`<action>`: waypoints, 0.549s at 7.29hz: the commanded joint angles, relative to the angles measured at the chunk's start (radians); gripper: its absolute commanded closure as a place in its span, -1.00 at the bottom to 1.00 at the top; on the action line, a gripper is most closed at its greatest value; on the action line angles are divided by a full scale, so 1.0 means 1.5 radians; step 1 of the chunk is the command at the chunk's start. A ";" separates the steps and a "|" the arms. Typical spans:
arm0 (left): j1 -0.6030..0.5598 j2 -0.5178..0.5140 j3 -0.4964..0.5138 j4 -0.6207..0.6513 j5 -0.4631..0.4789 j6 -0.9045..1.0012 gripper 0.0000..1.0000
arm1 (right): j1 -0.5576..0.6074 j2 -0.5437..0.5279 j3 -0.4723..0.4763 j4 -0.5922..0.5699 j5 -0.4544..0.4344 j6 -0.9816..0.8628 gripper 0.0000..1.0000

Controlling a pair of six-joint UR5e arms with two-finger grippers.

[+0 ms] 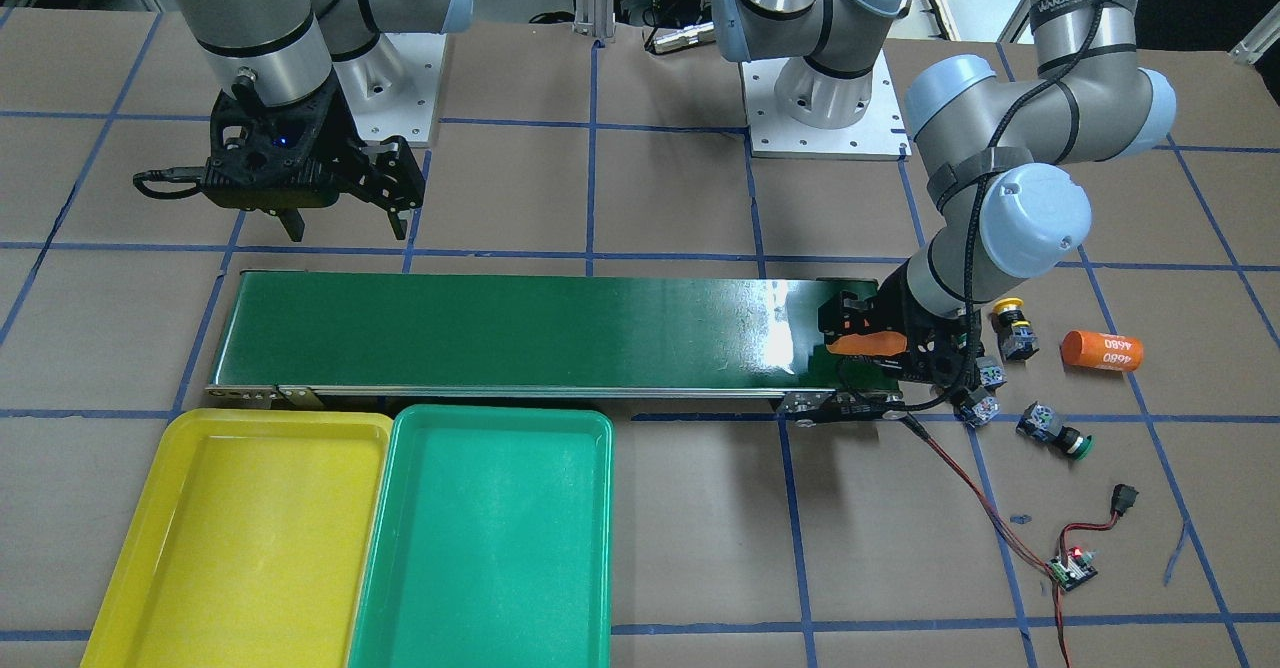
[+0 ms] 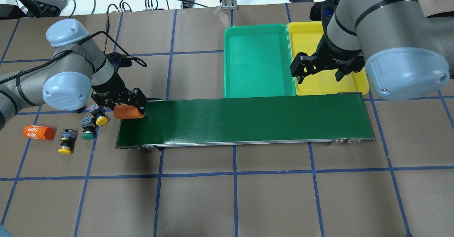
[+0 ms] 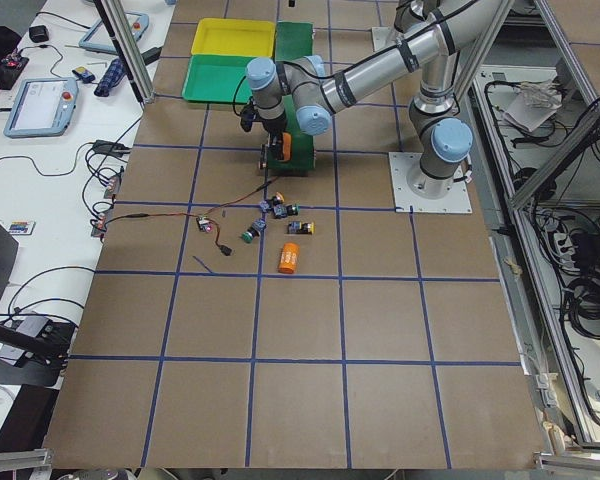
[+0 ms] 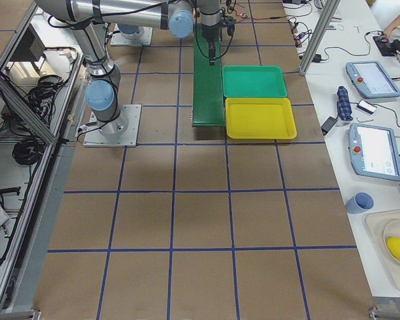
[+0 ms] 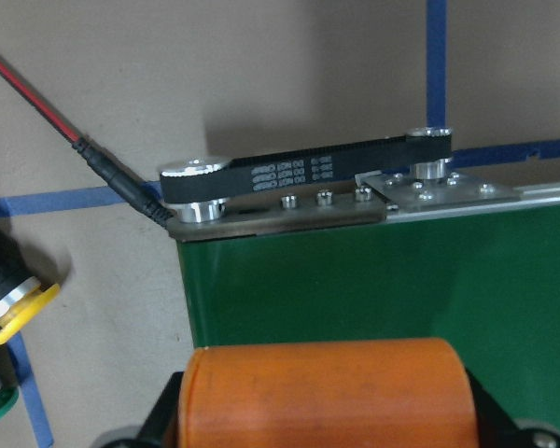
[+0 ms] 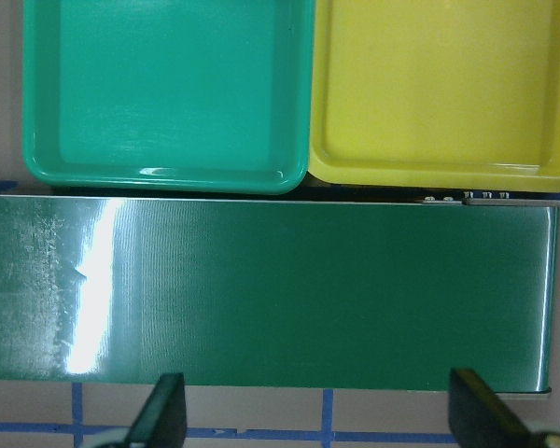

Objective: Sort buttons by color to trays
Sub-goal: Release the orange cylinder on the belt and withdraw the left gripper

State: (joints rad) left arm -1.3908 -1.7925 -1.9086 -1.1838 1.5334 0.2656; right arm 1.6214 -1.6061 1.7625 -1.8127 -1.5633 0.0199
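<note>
Several buttons lie on the paper off the belt's end: a yellow-capped one (image 2: 101, 120), a green-capped one (image 2: 87, 135) and another yellow-capped one (image 2: 65, 149). The left wrist view catches a yellow cap (image 5: 23, 310) at its left edge. My left gripper (image 2: 128, 111) is shut on an orange cylinder (image 5: 327, 392), held just over that end of the conveyor belt (image 2: 248, 120). My right gripper (image 2: 316, 74) hangs open and holds nothing, above the conveyor belt. The green tray (image 2: 259, 59) lies beside the yellow one, and nothing lies in either.
A second orange cylinder (image 2: 38, 132) marked 4680 lies left of the buttons. A small controller board (image 1: 1070, 568) with red and black wires sits beyond them, wired to the belt's motor end. Blue tape lines cross the brown paper.
</note>
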 commanded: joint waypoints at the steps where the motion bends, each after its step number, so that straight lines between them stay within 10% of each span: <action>1: -0.007 0.004 -0.019 -0.001 0.000 -0.001 -0.99 | 0.000 0.008 -0.011 0.002 -0.004 0.000 -1.00; 4: -0.009 0.053 -0.013 -0.007 0.001 0.000 -1.00 | 0.000 0.010 -0.011 0.001 -0.003 -0.001 -1.00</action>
State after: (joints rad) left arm -1.4040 -1.7509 -1.9334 -1.1879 1.5353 0.2649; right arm 1.6215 -1.5917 1.7463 -1.8115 -1.5688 0.0196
